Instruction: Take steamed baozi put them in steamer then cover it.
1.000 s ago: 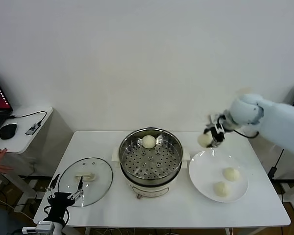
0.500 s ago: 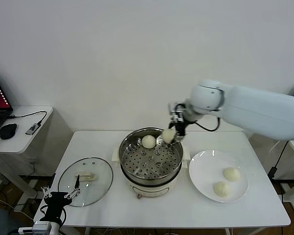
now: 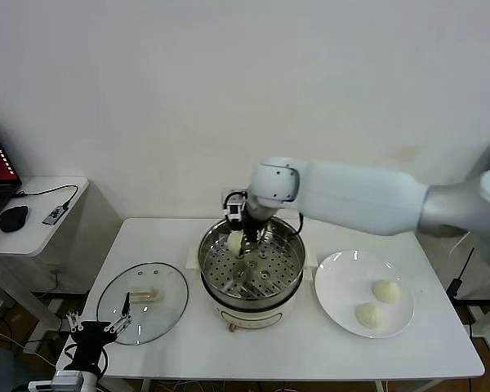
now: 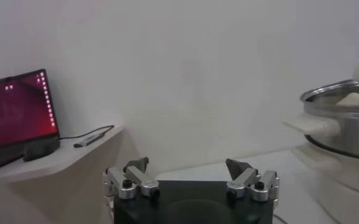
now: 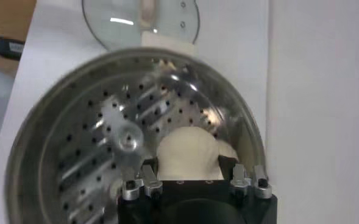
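Observation:
My right gripper (image 3: pixel 238 238) is shut on a steamed baozi (image 3: pixel 234 242) and holds it above the steamer (image 3: pixel 253 302), over the far left part of the perforated tray. The right wrist view shows that cream-white baozi (image 5: pixel 188 152) between the jaws of the right gripper (image 5: pixel 188 165), over the tray (image 5: pixel 100 146). A second pale bun (image 5: pixel 229 150) peeks out just behind it. Two more baozi (image 3: pixel 384 290) (image 3: pixel 367 314) lie on the white plate (image 3: pixel 343 282). The glass cover (image 3: pixel 143 304) rests flat on the table, left of the steamer. My left gripper (image 3: pixel 94 331) (image 4: pixel 187 167) waits open at the table's front left corner.
The steamer (image 4: pixel 344 115) stands at the middle of the white table (image 3: pixel 171 237). A side table on the far left carries a laptop (image 4: pixel 17 112), a mouse (image 3: pixel 14 218) and a cable adapter (image 3: pixel 55 214). A white wall closes off the back.
My right arm has swung left from above the plate, carrying the baozi, and now holds it above the steamer. The left gripper has barely shifted.

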Action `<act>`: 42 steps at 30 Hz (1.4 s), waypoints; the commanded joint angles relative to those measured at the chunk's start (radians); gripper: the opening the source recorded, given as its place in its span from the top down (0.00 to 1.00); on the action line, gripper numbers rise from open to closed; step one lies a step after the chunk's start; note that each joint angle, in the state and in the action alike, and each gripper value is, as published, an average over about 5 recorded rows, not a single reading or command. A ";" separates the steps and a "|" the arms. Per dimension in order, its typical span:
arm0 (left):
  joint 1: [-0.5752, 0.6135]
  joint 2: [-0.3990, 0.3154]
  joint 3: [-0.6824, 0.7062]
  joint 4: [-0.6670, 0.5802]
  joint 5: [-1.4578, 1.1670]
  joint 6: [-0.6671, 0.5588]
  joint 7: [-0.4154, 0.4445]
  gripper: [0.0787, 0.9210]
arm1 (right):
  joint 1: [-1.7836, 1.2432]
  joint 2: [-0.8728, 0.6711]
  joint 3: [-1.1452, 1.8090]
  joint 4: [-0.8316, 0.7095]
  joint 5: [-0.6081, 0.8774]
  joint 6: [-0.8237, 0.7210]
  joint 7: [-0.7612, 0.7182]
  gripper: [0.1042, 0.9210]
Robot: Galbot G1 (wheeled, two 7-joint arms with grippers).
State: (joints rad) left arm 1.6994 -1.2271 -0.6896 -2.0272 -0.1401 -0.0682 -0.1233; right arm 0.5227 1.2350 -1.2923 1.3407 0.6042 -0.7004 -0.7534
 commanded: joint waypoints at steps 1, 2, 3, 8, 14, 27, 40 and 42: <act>-0.001 -0.001 0.002 0.003 0.002 0.000 0.000 0.12 | -0.088 0.095 0.011 -0.096 0.003 -0.024 0.018 0.37; -0.002 -0.001 0.002 0.004 0.002 0.000 0.000 0.12 | -0.092 0.098 0.011 -0.099 0.002 -0.024 0.017 0.37; -0.002 -0.001 0.002 0.004 0.003 -0.001 0.000 0.12 | -0.095 0.100 0.012 -0.102 0.000 -0.024 0.018 0.37; -0.002 -0.001 0.002 0.006 0.003 -0.001 0.000 0.12 | -0.105 0.111 0.016 -0.115 -0.002 -0.020 0.021 0.37; -0.002 -0.001 0.002 0.006 0.005 -0.001 0.000 0.12 | -0.102 0.117 0.025 -0.125 -0.004 -0.020 0.023 0.37; -0.002 0.004 -0.001 0.006 0.002 -0.003 0.000 0.12 | 0.166 -0.114 -0.030 0.072 -0.067 0.057 -0.240 0.12; -0.003 0.010 0.012 -0.002 0.008 -0.001 0.001 0.12 | 0.225 -0.650 -0.096 0.317 -0.333 0.275 -0.423 0.12; -0.002 0.010 0.013 -0.001 0.008 -0.001 0.000 0.12 | 0.181 -0.720 -0.074 0.332 -0.367 0.306 -0.429 0.12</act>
State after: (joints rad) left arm 1.6959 -1.2187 -0.6787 -2.0271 -0.1333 -0.0704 -0.1230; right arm 0.6985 0.8589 -1.3574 1.5382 0.3954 -0.5316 -1.0701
